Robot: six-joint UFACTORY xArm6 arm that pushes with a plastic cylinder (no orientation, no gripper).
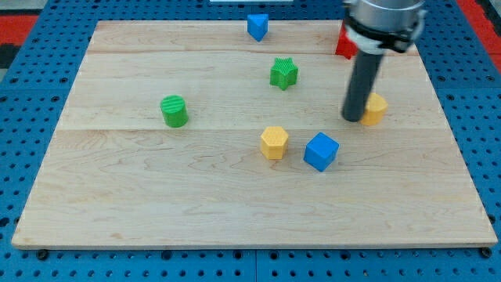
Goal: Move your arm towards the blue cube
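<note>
The blue cube (321, 151) sits on the wooden board right of centre, toward the view's bottom. My tip (355, 118) rests on the board up and to the right of it, a short gap away. The tip stands against the left side of a yellow block (375, 108), which it partly hides. A yellow hexagonal block (274, 142) lies just left of the blue cube.
A green star block (284, 73) is above centre. A green cylinder (174, 110) is at the left. A second blue block (257, 26) sits at the board's top edge. A red block (344, 44) is partly hidden behind the arm at top right.
</note>
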